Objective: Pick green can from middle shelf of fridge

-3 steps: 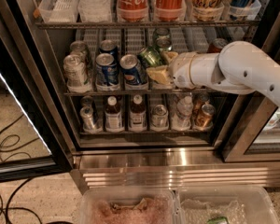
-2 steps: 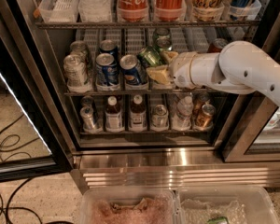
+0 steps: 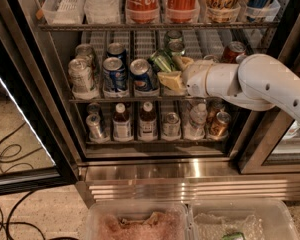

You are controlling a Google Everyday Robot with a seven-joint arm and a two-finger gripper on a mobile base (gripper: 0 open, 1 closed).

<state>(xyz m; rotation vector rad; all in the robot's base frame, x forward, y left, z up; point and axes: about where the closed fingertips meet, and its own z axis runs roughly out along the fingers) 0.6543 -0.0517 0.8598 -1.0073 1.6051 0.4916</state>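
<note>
The fridge [image 3: 155, 171] stands open in front of me. My gripper [image 3: 176, 70] reaches in from the right over the middle shelf [image 3: 115, 100], on the white arm [image 3: 260, 81]. Its pale yellowish fingers [image 3: 171, 80] are closed around the green can [image 3: 161, 61]. The can is tilted, its top leaning left, just above the whitish lane trays [image 3: 140, 43]. Two more greenish cans [image 3: 175, 47] stand upright behind it in the same lane.
Blue Pepsi cans [image 3: 115, 74] and silver cans [image 3: 81, 76] stand left of the gripper, a red can [image 3: 233, 50] behind the arm. Coca-Cola cans [image 3: 142, 1] are above; bottles and cans [image 3: 147, 120] below. The glass door [image 3: 20, 134] is open at left. Plastic bins [image 3: 190, 219] sit in front.
</note>
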